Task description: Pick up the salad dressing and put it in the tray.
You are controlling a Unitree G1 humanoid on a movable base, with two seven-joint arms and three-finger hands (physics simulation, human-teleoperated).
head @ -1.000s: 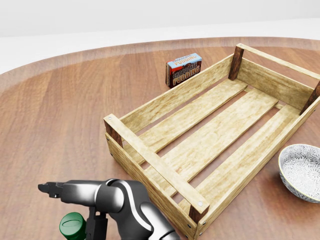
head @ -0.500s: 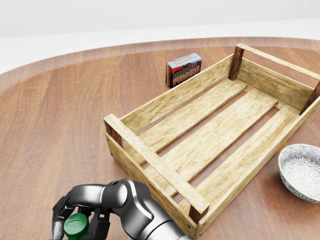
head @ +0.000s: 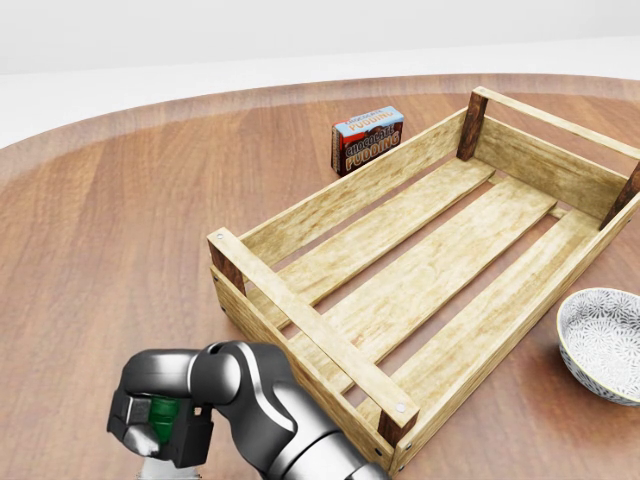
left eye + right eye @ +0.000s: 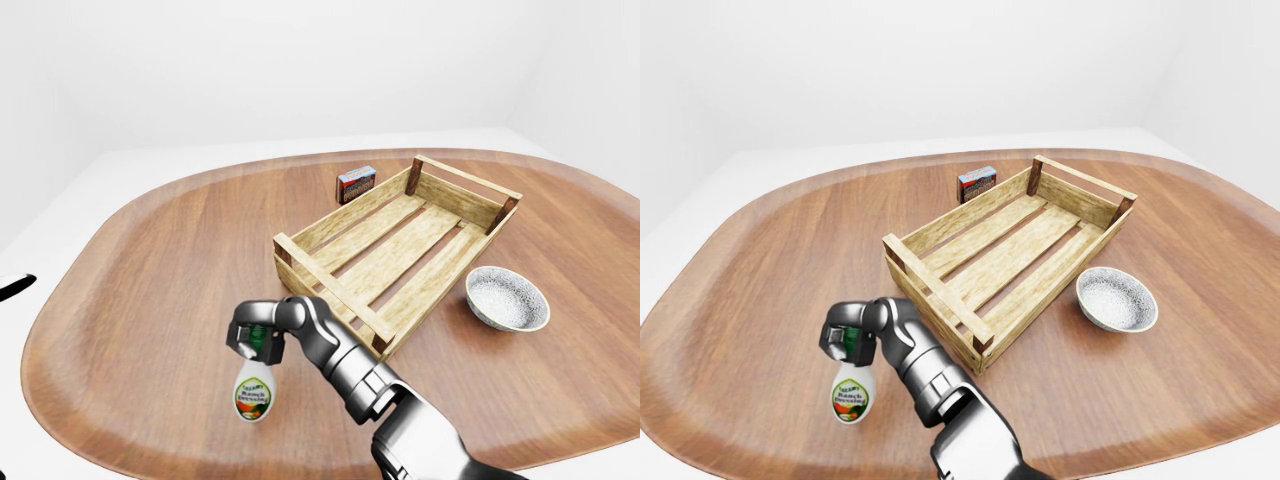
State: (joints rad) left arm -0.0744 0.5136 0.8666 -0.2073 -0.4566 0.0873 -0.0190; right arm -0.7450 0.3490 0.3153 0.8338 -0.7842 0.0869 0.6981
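left-eye view: right hand [image 4: 256, 340] closed round green cap of salad dressing [image 4: 253, 390], bottle upright near counter's [image 4: 130, 300] bottom edge, gripped high probably for lifting. tray [image 4: 390, 245] just right.
head view: cap inside fingers [image 3: 135, 440].
right-eye view: bottle hangs below hand.

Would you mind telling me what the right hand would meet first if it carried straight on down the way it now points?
The right hand points down with its fingers round the green cap; going on, it would press further onto the salad dressing bottle, which stands on the table directly beneath, though depth is hard to judge.
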